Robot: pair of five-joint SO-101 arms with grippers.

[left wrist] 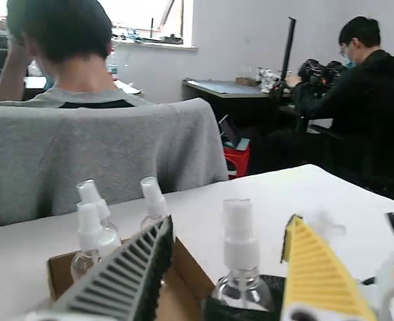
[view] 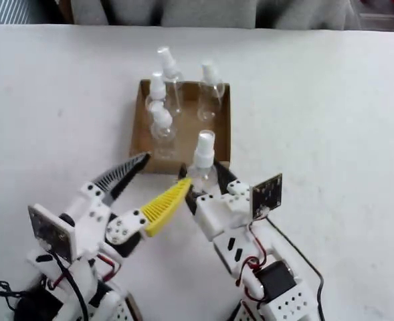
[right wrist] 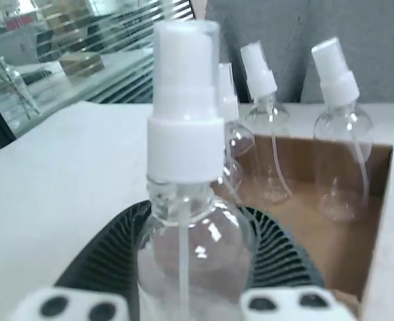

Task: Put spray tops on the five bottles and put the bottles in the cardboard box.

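The cardboard box lies mid-table and holds several clear bottles with white spray tops, all upright. One more capped bottle stands at the box's near edge, with my right gripper shut on its body between black jaws. The right wrist view has that bottle close up, with the box and its bottles behind. My left gripper is open just beside it, one finger black and one yellow. From the left wrist view the held bottle shows beyond those fingers.
The white table spreads wide around the box on all sides. Both arm bases sit at the near edge. A grey-covered chair back stands behind the far table edge.
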